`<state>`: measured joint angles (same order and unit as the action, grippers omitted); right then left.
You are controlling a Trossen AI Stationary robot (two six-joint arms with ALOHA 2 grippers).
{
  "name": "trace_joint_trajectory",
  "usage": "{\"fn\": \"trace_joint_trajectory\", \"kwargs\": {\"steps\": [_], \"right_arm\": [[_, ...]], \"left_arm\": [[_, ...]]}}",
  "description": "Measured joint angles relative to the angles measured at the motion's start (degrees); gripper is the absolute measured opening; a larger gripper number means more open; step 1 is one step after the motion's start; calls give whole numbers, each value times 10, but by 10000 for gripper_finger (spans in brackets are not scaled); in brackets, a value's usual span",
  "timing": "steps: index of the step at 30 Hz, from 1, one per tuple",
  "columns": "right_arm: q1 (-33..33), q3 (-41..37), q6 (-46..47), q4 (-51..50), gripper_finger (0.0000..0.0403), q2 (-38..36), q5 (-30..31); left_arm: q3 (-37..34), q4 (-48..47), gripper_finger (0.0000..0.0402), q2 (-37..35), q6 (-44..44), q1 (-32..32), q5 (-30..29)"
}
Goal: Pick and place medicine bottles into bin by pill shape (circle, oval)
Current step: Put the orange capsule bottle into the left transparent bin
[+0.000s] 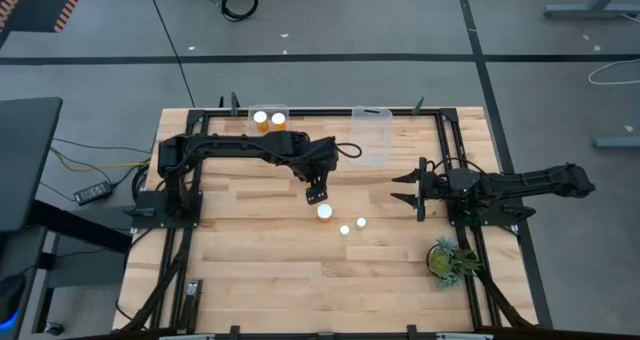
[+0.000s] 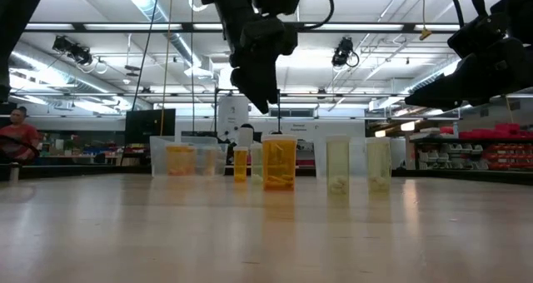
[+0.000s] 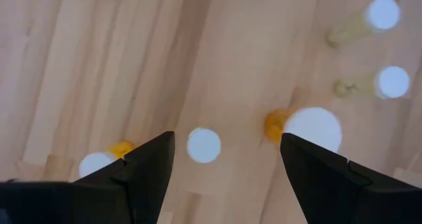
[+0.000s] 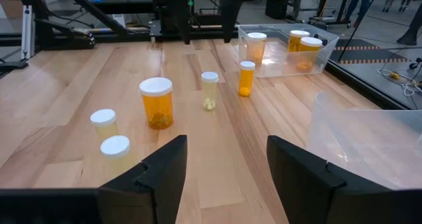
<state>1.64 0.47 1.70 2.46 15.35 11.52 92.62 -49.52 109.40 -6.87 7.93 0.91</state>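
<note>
Several small medicine bottles with white caps stand upright on the wooden table. In the right wrist view they are a wide orange one (image 4: 156, 103), a narrow orange one (image 4: 246, 78), a pale one (image 4: 210, 90) and two short pale ones (image 4: 109, 134). My left gripper (image 1: 316, 193) hangs open above them, pointing steeply down. A small white cap (image 3: 204, 145) shows below the gap between its fingers, and the wide cap (image 3: 313, 128) lies just to one side. My right gripper (image 1: 402, 190) waits open at the table's right, holding nothing.
A clear bin (image 1: 268, 120) at the far edge holds three orange bottles. A second clear bin (image 1: 372, 135) stands to its right. A green plant (image 1: 450, 258) sits near the right front. Bare wood lies toward the near edge.
</note>
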Motion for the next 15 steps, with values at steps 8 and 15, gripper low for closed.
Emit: {"fn": "trace_joint_trajectory", "kwargs": {"steps": [8, 15], "right_arm": [[0, 0, 0, 0, 216, 0, 0], [0, 0, 0, 0, 216, 0, 0]], "left_arm": [[0, 27, 286, 1, 1, -25, 0], [0, 47, 286, 4, 12, -44, 0]]}}
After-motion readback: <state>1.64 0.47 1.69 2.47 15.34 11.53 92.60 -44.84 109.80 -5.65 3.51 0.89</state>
